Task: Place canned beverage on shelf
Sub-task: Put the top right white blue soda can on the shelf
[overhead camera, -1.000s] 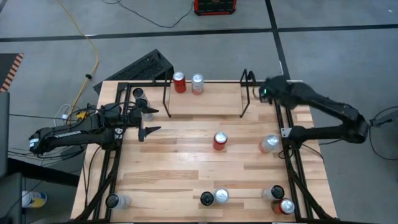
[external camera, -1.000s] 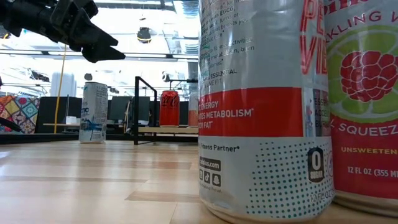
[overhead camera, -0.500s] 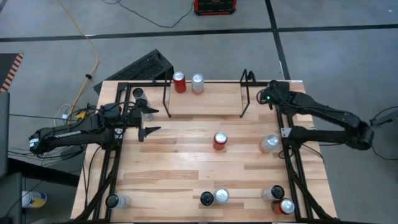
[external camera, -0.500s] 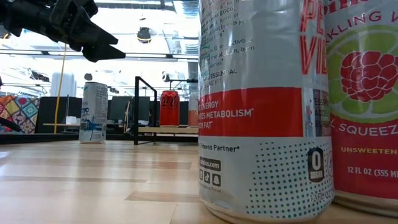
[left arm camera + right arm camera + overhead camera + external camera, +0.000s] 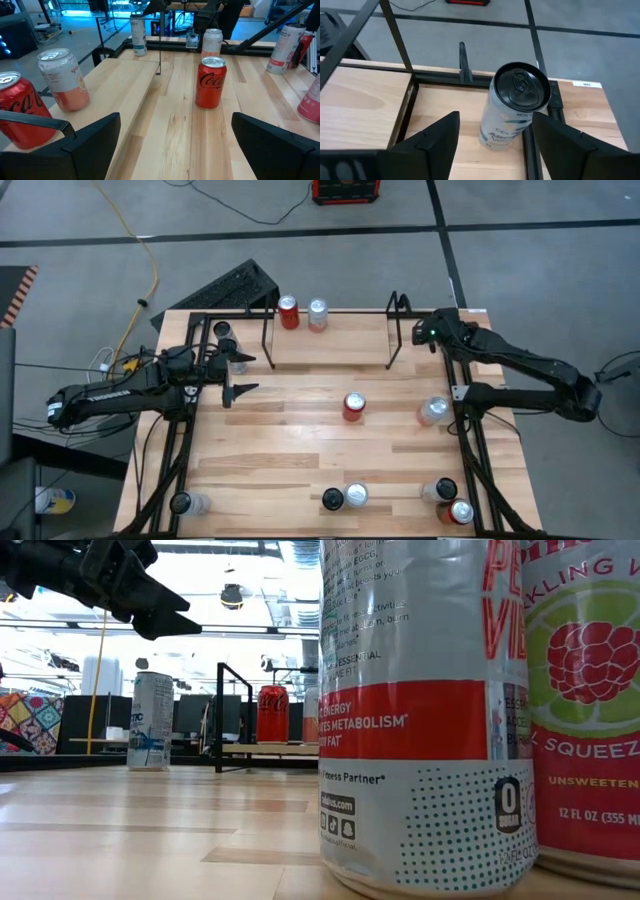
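Observation:
The black wire shelf [image 5: 268, 340] stands at the table's far edge with a red can [image 5: 289, 312] and a silver can [image 5: 318, 313] on it. My right gripper [image 5: 495, 145] is open at the far right corner, just right of the shelf's right bracket [image 5: 397, 330]. Its fingers are still short of an upright white can with a black top [image 5: 515, 107], which the gripper hides in the high view. My left gripper [image 5: 240, 375] is open and empty, held above the table's left side. A red cola can [image 5: 353, 407] stands mid-table.
A silver and pink can [image 5: 432, 411] stands by the right rail frame [image 5: 470, 450]. More cans stand along the near edge [image 5: 356, 496], at the near right [image 5: 460, 512], the near left [image 5: 180, 503] and the far left [image 5: 222, 330]. Bare wood lies between the shelf and the cola can.
My right arm has come down at the table's far right corner, and its gripper has shifted slightly toward the shelf's right bracket. The cans have stayed where they were.

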Tool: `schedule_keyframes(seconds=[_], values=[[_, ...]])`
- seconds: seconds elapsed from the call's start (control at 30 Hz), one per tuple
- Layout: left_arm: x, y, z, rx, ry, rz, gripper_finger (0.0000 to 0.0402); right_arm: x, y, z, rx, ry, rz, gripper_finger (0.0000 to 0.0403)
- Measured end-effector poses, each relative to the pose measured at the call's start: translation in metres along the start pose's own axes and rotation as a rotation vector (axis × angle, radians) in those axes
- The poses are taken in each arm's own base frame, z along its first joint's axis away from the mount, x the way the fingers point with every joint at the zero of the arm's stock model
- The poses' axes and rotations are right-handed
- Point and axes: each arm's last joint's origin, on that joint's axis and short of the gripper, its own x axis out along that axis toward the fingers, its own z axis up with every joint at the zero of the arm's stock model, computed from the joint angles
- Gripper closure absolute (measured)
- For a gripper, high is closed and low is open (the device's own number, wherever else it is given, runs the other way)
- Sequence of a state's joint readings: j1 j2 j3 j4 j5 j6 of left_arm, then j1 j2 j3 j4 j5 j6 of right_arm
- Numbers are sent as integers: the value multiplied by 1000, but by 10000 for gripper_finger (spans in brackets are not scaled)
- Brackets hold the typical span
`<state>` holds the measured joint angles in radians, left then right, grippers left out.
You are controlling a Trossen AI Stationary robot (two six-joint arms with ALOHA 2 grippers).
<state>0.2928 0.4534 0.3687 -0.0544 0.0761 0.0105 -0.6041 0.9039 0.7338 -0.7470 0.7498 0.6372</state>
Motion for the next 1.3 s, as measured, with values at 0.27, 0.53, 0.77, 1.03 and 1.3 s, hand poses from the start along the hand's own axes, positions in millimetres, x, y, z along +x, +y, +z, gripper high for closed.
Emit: schedule_keyframes(seconds=[0.27,0.53,0.77,1.03,1.3], values=[[0,0,0,8,0,1,33,0,0,0,-40,-3,2,124],[0,0,0,15,0,1,33,0,3,2,-18,4,56,124],[0,0,0,15,0,1,33,0,3,2,-2,8,61,113],[0,0,0,14,0,1,33,0,4,2,-1,17,71,25],[0,0,0,8,0,1,33,-7,7,-8,93,79,104,35]])
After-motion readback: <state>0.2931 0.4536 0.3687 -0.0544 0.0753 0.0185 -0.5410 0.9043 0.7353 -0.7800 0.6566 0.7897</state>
